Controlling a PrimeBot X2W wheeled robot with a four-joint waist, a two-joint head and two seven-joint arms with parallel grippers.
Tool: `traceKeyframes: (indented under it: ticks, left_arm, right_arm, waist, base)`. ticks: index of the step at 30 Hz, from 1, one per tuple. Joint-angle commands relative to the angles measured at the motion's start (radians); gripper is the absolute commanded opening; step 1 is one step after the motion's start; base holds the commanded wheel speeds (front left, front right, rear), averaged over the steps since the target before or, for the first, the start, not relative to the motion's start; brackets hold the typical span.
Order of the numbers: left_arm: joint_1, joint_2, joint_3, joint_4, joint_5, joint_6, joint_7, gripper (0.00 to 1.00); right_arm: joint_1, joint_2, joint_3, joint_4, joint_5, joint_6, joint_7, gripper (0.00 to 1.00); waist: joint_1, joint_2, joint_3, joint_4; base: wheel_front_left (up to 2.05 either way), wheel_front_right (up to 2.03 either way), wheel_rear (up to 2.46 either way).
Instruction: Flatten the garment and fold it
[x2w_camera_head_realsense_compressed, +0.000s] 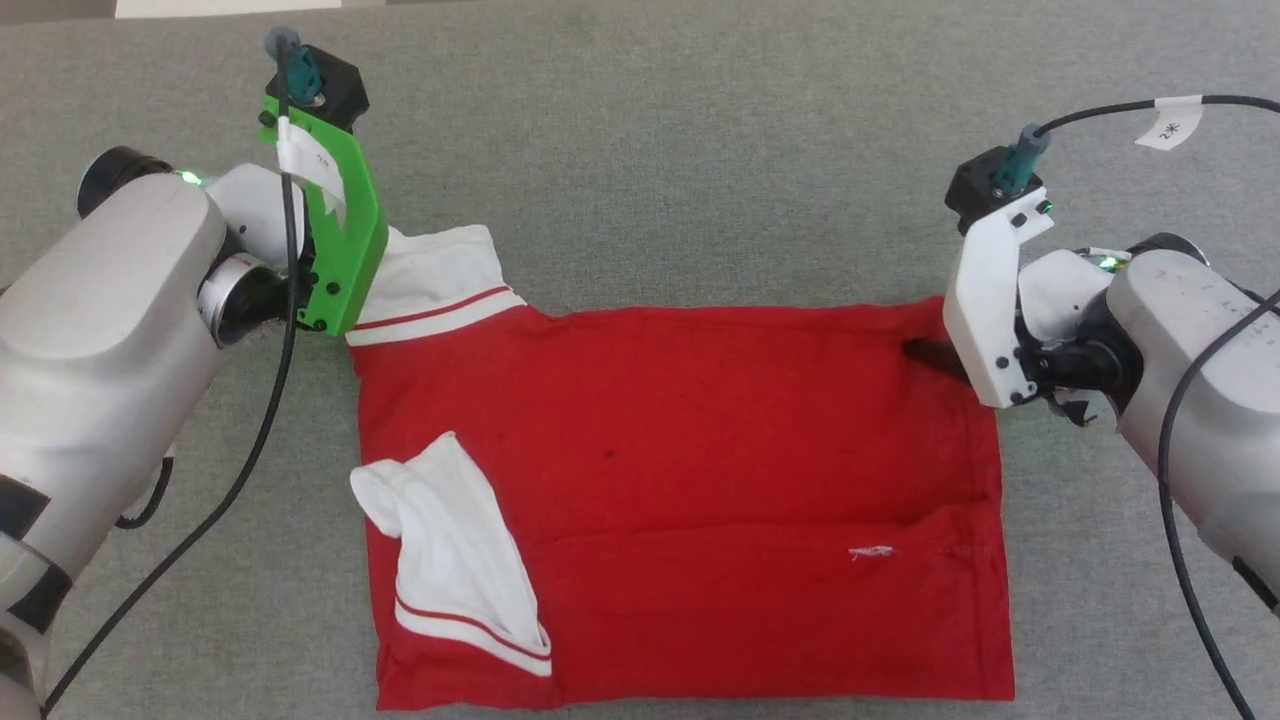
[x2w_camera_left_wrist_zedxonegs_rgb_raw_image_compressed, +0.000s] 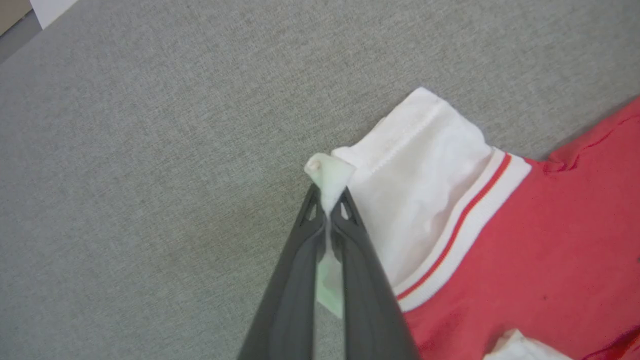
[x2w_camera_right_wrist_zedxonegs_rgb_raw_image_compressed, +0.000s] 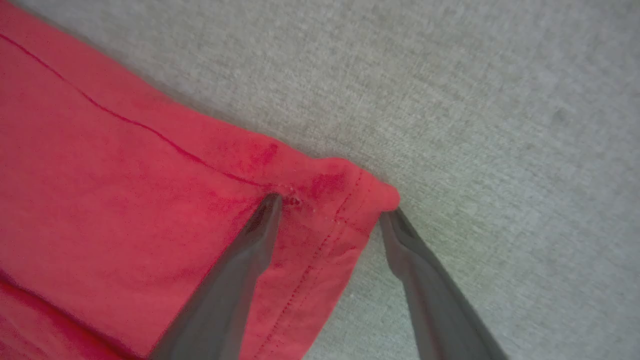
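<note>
The garment (x2w_camera_head_realsense_compressed: 680, 440), a red T-shirt, lies spread on the grey surface with its hem to the right. Its far white sleeve (x2w_camera_head_realsense_compressed: 440, 280) sticks out at the upper left. My left gripper (x2w_camera_left_wrist_zedxonegs_rgb_raw_image_compressed: 328, 200) is shut on that sleeve's outer corner, with white fabric pinched between the dark fingers. The near sleeve (x2w_camera_head_realsense_compressed: 450, 540) is folded over onto the red body. A small white logo (x2w_camera_head_realsense_compressed: 870, 551) shows near the hem. My right gripper (x2w_camera_right_wrist_zedxonegs_rgb_raw_image_compressed: 330, 207) is open astride the far hem corner (x2w_camera_right_wrist_zedxonegs_rgb_raw_image_compressed: 350, 200), one finger lying on the red cloth and the other on the grey surface.
The grey fabric surface (x2w_camera_head_realsense_compressed: 700, 150) runs all around the shirt. A black cable with a white tag (x2w_camera_head_realsense_compressed: 1170, 125) arcs above my right arm. Another cable (x2w_camera_head_realsense_compressed: 240, 470) hangs along my left arm. A pale strip (x2w_camera_head_realsense_compressed: 220, 6) lies at the far edge.
</note>
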Motion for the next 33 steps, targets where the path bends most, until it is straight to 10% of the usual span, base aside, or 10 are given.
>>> traceKeyframes:
  ticks: [1,2,3,17,33]
  left_arm:
    - [-0.014,0.001,-0.006,0.005,-0.007,-0.004,-0.009,0.00]
    - [-0.015,0.002,-0.009,0.007,-0.010,-0.004,-0.010,0.00]
    - [-0.015,0.005,-0.012,0.011,-0.013,-0.004,-0.012,0.00]
    - [0.054,0.025,-0.080,0.019,-0.025,-0.004,-0.097,0.00]
    - [0.295,0.230,-0.100,-0.366,-0.052,0.071,-0.291,0.00]
  right_arm:
    - [0.035,0.020,0.033,0.032,0.011,-0.002,-0.002,1.00]
    - [0.036,0.020,0.040,0.040,0.015,-0.002,-0.002,1.00]
    - [0.034,0.018,0.049,0.046,0.018,-0.002,-0.006,0.00]
    - [0.028,-0.058,0.133,-0.042,0.070,-0.002,-0.212,0.00]
    - [0.249,-0.224,0.137,-0.255,0.055,-0.002,-0.461,0.00]
  waist:
    - [0.0000,0.0000,0.005,0.001]
    - [0.0000,0.0000,0.006,0.000]
    - [0.0000,0.0000,0.005,-0.002]
    - [0.0000,0.0000,-0.100,-0.020]
    - [0.0000,0.0000,-0.299,0.015]
  base:
    - [0.00,0.00,0.00]
    - [0.00,0.00,0.00]
    - [0.00,0.00,0.00]
    - [0.00,0.00,0.00]
    - [0.00,0.00,0.00]
